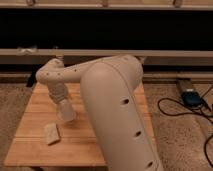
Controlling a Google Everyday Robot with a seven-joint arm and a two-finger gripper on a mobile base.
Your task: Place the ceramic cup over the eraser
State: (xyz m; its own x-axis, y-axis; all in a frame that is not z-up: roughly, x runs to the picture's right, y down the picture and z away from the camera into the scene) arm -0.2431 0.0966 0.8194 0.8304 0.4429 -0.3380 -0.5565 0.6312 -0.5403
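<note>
My arm (118,116) bent, gripper (63,101) low at left
The thick upper part fills the foreground at right; my forearm (82,73) reaches left to the wrist (51,76), which turns down, so the gripper hangs beneath it, tilted slightly rightward.

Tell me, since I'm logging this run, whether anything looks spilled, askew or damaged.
Nothing stands out. The cup is at the gripper, over the left half of the table; the beige block lies flat nearby. The arm hides the right half.
</note>
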